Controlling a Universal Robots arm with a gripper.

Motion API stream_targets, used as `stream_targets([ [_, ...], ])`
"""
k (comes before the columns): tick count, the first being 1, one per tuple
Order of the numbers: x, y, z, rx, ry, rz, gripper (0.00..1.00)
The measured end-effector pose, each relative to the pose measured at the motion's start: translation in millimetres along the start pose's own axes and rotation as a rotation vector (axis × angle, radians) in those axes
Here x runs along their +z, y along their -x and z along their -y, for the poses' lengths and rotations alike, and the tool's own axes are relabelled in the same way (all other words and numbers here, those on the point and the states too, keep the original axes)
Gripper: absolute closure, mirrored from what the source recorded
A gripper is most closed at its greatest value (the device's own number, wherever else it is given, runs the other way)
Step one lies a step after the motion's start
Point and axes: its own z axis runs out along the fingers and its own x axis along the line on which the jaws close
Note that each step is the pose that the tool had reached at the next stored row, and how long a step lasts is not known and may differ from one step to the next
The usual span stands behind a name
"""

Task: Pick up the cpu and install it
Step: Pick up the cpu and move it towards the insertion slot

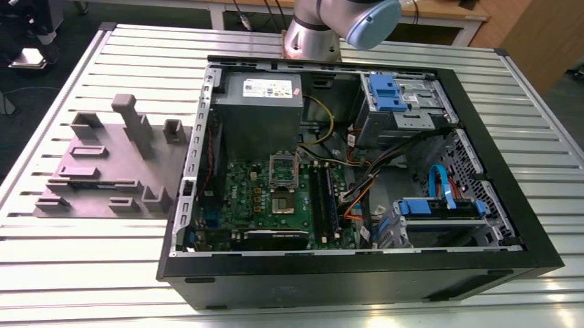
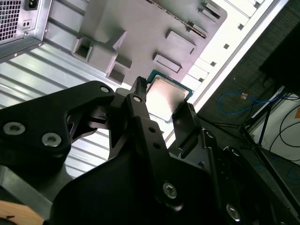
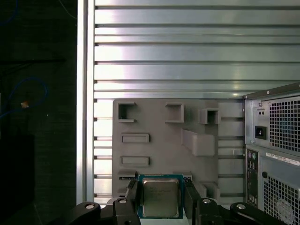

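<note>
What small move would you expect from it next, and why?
Probably a sideways carry toward the open computer case: the pincer grips the cpu over the grey fixture, and the motherboard socket looks empty.

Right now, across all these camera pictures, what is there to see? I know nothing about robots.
table: one, silver, slatted, under everything
computer case: one, black, open, on the table
circuit board: one, green, inside the case
power box: one, grey, inside the case, near the arm
drive holders: two, blue, inside the case at the exterior view's right
tray: one, grey, with moulded pockets, on the table at the exterior view's left of the case
chip: one, silvery, between the fingers
arm: one, grey with a pale blue cap, behind the case
fingers: two, black, closed on the chip
</note>
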Motion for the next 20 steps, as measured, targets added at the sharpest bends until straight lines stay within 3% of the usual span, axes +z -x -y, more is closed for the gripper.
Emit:
stream_targets([
  [9, 0.0, 7.4, -0.1, 0.0, -0.0001, -0.0001, 0.53],
  [20, 0.0, 27.1, -0.5, 0.0, 0.0, -0.0001, 0.53],
])
